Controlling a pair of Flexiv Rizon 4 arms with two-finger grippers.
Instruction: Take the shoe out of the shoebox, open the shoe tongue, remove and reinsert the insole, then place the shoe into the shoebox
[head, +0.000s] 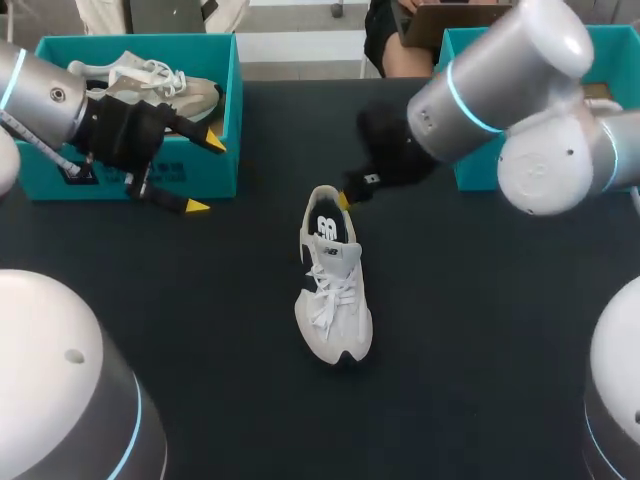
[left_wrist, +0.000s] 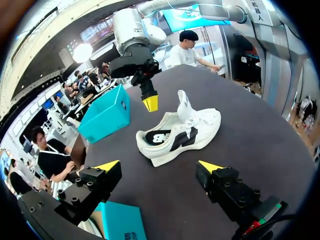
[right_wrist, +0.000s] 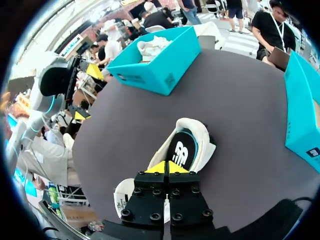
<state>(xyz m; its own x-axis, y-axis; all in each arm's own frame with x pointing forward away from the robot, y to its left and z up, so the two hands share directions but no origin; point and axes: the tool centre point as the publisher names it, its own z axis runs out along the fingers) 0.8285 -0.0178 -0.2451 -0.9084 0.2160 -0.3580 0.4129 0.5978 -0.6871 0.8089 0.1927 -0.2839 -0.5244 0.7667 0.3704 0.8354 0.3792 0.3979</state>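
Shoe (head: 335, 300) upright mid-table (head: 480, 360), toe nearest, heel away. Dark insole (head: 328, 228) showing in heel opening. Right gripper (head: 345, 197) just above heel, yellow tips pressed together, nothing seen between them; cannot tell if touching shoe. Left gripper (head: 205, 175) off to left, fingers spread wide, empty, at front wall of left box (head: 234, 120). Second shoe (head: 150, 75) lies inside that box. Right box (head: 612, 55) far right, mostly hidden behind right arm.
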